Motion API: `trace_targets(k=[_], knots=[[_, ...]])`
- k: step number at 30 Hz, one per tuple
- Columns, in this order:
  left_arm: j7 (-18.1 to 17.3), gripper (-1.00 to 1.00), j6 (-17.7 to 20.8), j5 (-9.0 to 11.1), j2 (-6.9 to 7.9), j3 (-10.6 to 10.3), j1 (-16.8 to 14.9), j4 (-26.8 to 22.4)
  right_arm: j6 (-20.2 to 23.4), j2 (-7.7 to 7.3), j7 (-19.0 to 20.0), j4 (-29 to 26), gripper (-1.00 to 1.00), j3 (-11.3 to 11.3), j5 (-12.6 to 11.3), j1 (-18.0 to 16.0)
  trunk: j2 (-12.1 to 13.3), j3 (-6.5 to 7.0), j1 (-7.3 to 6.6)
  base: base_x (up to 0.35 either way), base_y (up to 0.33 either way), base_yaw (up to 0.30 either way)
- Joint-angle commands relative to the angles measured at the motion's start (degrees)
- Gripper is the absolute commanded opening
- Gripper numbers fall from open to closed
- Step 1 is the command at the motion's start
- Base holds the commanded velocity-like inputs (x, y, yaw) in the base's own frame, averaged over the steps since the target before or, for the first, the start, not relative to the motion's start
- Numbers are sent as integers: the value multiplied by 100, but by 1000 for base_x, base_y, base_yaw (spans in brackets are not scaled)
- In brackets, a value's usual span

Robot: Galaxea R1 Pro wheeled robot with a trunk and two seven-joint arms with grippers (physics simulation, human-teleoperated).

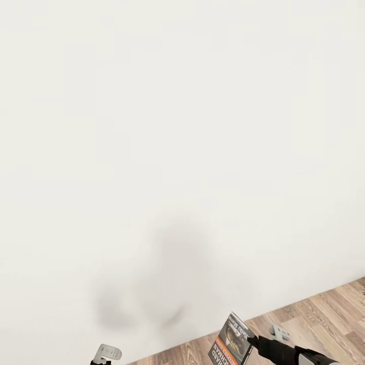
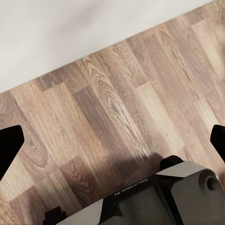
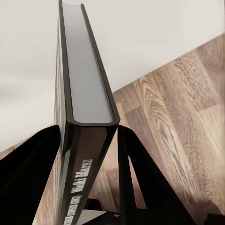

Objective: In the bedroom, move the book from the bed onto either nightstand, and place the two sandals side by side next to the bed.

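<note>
The book [image 3: 86,117] was clamped between the 2 fingers of the right gripper [image 3: 89,154], held upright on edge above the wood floor [image 1: 324,319] near the white wall [image 1: 177,126]. The left gripper [image 2: 112,140] was spread wide, empty.

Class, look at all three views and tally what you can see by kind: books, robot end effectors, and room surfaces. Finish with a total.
Books: 1, the book clamped in the right end effector
End effectors: 2, right, plus left end effector, open
Room surfaces: 2, white wall and wood-plank floor
Total: 5
</note>
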Motion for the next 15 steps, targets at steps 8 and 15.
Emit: trace_targets(k=[8, 15], knots=[[-24, 100, -17, -59, -1, 49, -2, -2, 25, 1, 27, 13, -100, 41, -62, -7, -5, -3, 2, 0, 0, -202], [-24, 100, -17, -59, -1, 49, -2, -2, 27, 1, 27, 13, -100, 41, -63, -7, -5, -3, 2, 0, 0, -202]])
